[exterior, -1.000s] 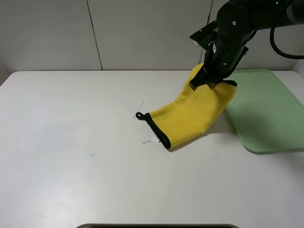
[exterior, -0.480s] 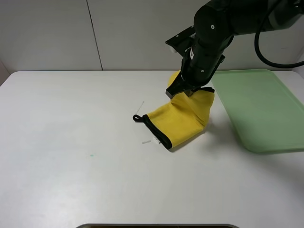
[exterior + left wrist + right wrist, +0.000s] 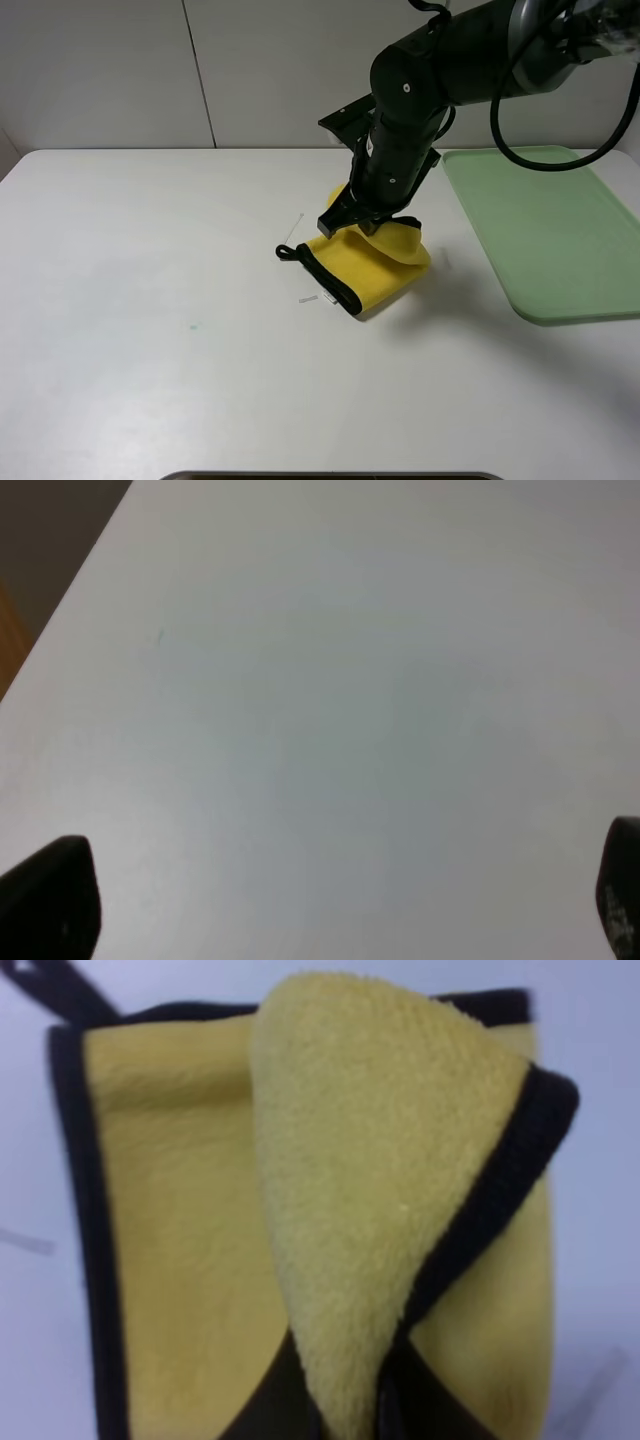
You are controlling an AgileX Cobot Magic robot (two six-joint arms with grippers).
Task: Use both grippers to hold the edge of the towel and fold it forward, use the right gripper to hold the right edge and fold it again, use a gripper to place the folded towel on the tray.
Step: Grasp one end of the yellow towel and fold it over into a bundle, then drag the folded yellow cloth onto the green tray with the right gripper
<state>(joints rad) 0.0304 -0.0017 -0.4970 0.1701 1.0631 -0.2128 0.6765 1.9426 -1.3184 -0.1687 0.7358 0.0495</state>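
The right end effector (image 3: 365, 222) is clamped shut on a raised flap of the towel (image 3: 368, 272). Seen from the high camera, it hangs over the towel's 12 o'clock side, just above the cloth. The rest of the bright-yellow towel lies folded on the white table (image 3: 150, 300), a little toward 1 o'clock from the table's middle. Its black trim (image 3: 335, 282) runs along the 8 o'clock side, and the small black corner loop (image 3: 287, 251) points out at 9 o'clock and rests on the table.

In the right wrist view, the right end effector (image 3: 345, 1412) pinches the fluffy flap between its two dark fingers (image 3: 275, 1405). The flap stands up over the flat layer of the towel (image 3: 170, 1250), with the right edge (image 3: 500, 1185) curving down one side of it to the grip.

The pale-green tray (image 3: 560, 230) sits at 3 o'clock from the towel, apart from it.

The left end effector (image 3: 335, 900) is spread wide, its fingers (image 3: 50, 895) at the two sides of the left wrist view with only bare table between them.
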